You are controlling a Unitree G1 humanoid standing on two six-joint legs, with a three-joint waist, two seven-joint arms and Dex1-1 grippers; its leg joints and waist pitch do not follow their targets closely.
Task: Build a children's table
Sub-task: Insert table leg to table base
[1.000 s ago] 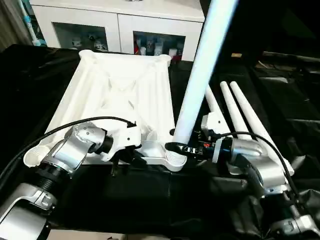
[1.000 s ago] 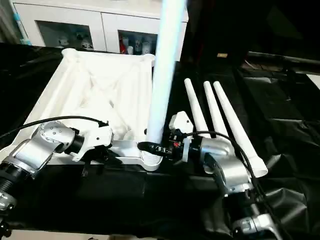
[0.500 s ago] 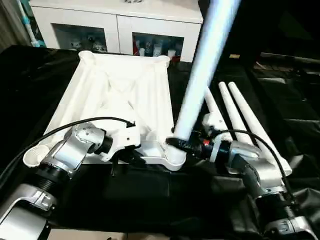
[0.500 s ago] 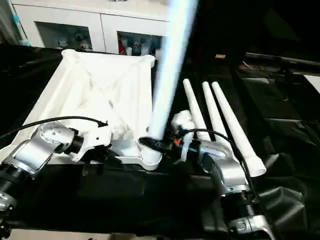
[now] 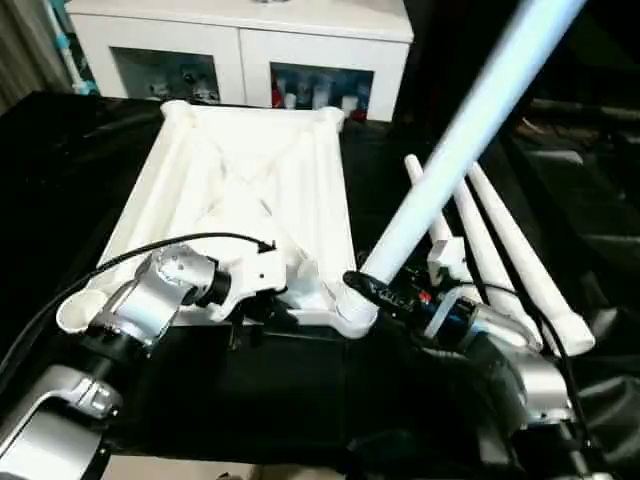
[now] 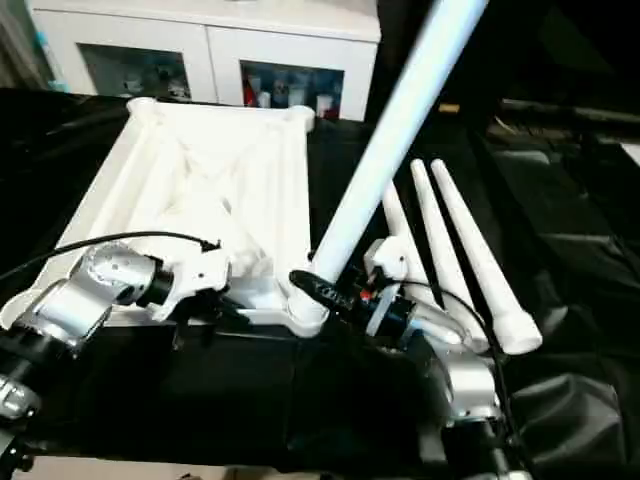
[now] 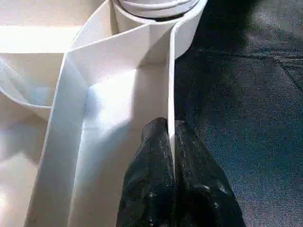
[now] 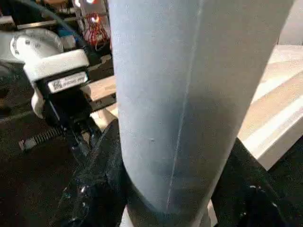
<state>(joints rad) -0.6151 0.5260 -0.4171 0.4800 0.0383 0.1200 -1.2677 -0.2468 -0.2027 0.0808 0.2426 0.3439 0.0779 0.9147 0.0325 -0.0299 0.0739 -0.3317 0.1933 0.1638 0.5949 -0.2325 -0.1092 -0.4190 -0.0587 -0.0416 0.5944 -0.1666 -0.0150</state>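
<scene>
Key relation: the held leg (image 5: 455, 140) had its foot in the near right corner socket (image 5: 352, 308) of the table top (image 5: 240, 200), at lower centre of the left eye frame, but its long axis leaned from there toward the upper right of the frame, well off the socket's own line; seating it looked to call for swinging the shaft back toward upright over the socket.

Right end effector (image 5: 372, 290): clasped round the leg low on the shaft, just above the socket, its black fingers (image 8: 94, 189) spread to the width of the tube. This arm was the one nearer the socket and carried the leg.

Left end effector (image 7: 171, 165): pinched narrow on the thin near rim wall of the table top, just left of the same socket, apparently steadying the top.

Table top: lay underside up, ribs showing, long axis running from lower centre to upper centre of the left eye frame; the near left socket (image 5: 75, 312) stood empty.

Spare legs (image 5: 500, 240): three lay side by side at right of frame, just beside the top, long axes running up-frame, thick ends nearest the robot.

Surface (image 5: 60, 160): draped in black cloth, creased at the right.

Room: a white cabinet (image 5: 240, 40) with glazed doors stood along the upper edge of the frame behind the surface.
</scene>
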